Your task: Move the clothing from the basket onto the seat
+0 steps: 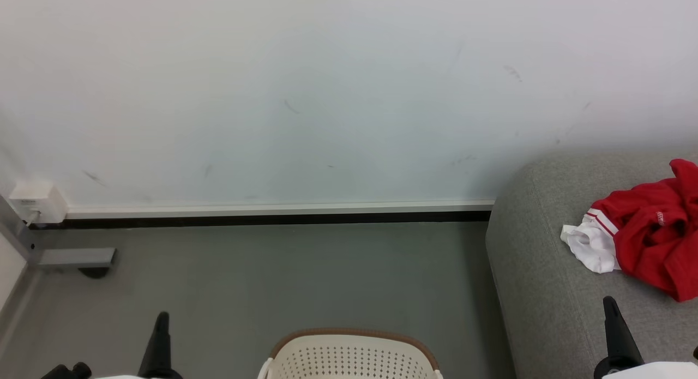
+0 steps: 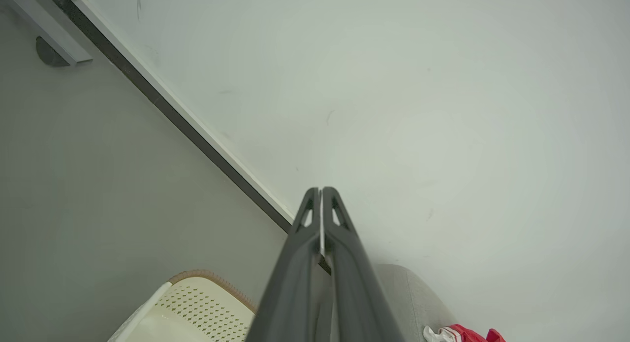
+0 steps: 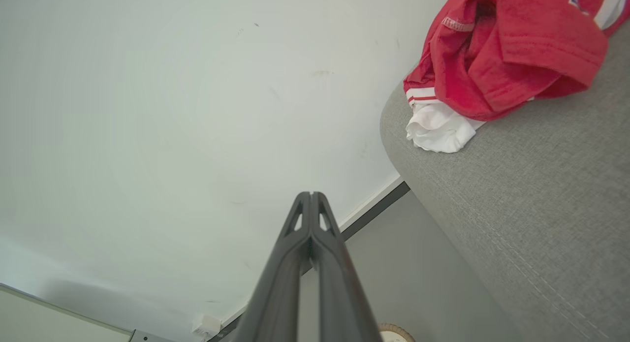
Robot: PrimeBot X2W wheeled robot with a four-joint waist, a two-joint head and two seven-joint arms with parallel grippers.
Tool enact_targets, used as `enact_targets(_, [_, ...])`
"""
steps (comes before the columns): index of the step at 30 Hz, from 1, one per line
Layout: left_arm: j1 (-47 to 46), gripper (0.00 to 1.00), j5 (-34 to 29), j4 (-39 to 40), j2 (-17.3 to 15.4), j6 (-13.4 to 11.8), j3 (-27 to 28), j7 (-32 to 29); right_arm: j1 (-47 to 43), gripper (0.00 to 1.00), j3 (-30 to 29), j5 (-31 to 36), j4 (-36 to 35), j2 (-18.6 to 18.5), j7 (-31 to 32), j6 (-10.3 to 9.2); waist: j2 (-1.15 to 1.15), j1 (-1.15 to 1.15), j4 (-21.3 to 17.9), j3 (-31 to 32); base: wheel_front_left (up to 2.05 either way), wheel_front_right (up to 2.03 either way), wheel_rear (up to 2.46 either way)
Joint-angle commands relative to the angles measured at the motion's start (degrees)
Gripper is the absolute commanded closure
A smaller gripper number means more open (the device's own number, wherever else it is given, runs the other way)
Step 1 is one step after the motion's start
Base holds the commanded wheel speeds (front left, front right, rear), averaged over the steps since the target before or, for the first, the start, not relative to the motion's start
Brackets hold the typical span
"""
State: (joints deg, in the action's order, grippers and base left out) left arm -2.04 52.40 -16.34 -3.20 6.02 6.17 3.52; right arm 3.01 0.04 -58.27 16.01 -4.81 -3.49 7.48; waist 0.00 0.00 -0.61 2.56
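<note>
Two pincers stand pressed fully closed and empty: the left pincer [image 1: 161, 316] just beside the basket [image 1: 354, 334], the right pincer [image 1: 609, 299] over the front edge of the seat [image 1: 537, 292]. Red-and-white clothing [image 1: 649, 232] lies crumpled on the seat, well apart from the basket down on the floor [image 1: 272, 281]. With the basket's inside mostly hidden, the transfer looks finished or between trips. Any remaining garment would call for opening a pincer and reaching down into the basket.
</note>
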Motion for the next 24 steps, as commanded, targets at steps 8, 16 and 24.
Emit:
enact_targets(8, [-1.8, 1.0, 7.1, 1.0, -0.3, 0.5, 0.2, -1.7, 1.7, 1.0, -1.3, -6.0, -1.0, 0.2, 1.8, 0.01, 0.0, 0.0, 0.1, -0.3, 0.0, 0.0, 0.0])
enact_targets(16, [-2.2, 1.0, 12.3, 1.3, -0.2, 0.7, 0.3, -3.0, 2.1, 1.0, -2.1, -10.3, -1.2, 0.5, 3.0, 0.01, 0.0, 0.0, 0.1, -0.6, 0.0, 0.0, 0.0])
enact_targets(24, [-2.5, 1.0, 16.4, 1.4, -0.1, 0.8, 0.3, -4.1, 2.2, 1.0, -2.9, -13.8, -1.3, 0.7, 4.1, 0.01, 0.0, 0.0, 0.2, -0.9, 0.0, 0.0, 0.0])
